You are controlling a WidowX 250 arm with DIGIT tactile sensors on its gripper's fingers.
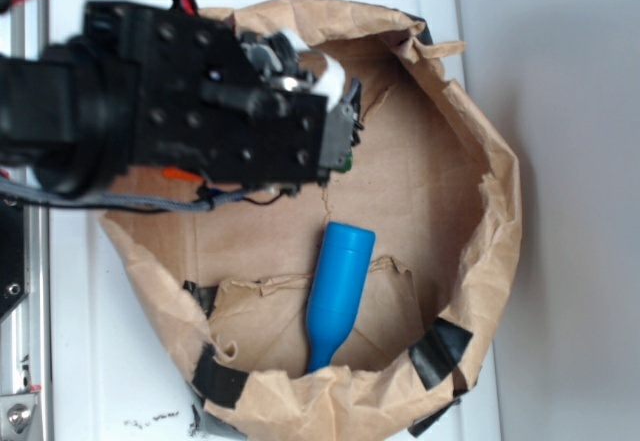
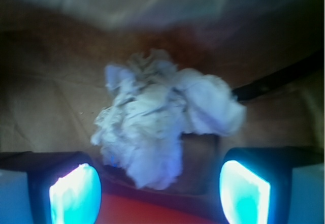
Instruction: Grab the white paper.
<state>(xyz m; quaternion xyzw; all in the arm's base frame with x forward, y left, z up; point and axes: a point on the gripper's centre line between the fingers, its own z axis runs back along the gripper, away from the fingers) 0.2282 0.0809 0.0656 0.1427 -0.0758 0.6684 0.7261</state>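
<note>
1. In the wrist view the white paper (image 2: pixel 162 127) fills the middle of the frame, a crumpled off-white wad with grey folds. It lies ahead of the gripper (image 2: pixel 160 193), above the gap between the two glowing fingertips (image 2: pixel 75 193) that sit in the lower left and lower right corners.
2. The jaws stand wide apart, one pad at each bottom corner, and they hold nothing. The wad's lower edge dips toward the space between them, but no contact with either pad shows.
3. In the exterior view the black arm and gripper (image 1: pixel 335 136) cover the upper left of the frame. Only a white sliver (image 1: pixel 320 73) peeks out past the gripper's upper right edge, and I cannot tell for sure that it is the paper.
4. The brown paper bag (image 1: pixel 480 261), its rim rolled down and patched with black tape (image 1: pixel 440 351), lies open on a white surface (image 1: pixel 120 381). The gripper reaches into its upper left part.
5. Inside the bag a blue bottle-shaped object (image 1: pixel 338 286) lies at lower centre, thick end toward the upper part of the frame, narrow neck toward the bottom rim. A small orange patch (image 1: pixel 180 174) shows under the arm at left; what it is cannot be told.
6. The wad is irregular; in the wrist view it is broadest from lower left to upper right, with a lobe bulging to the right. It has no clear pointing end.
7. A red-orange band (image 2: pixel 152 211) crosses the bottom edge of the wrist view between the pads, blurred.
</note>
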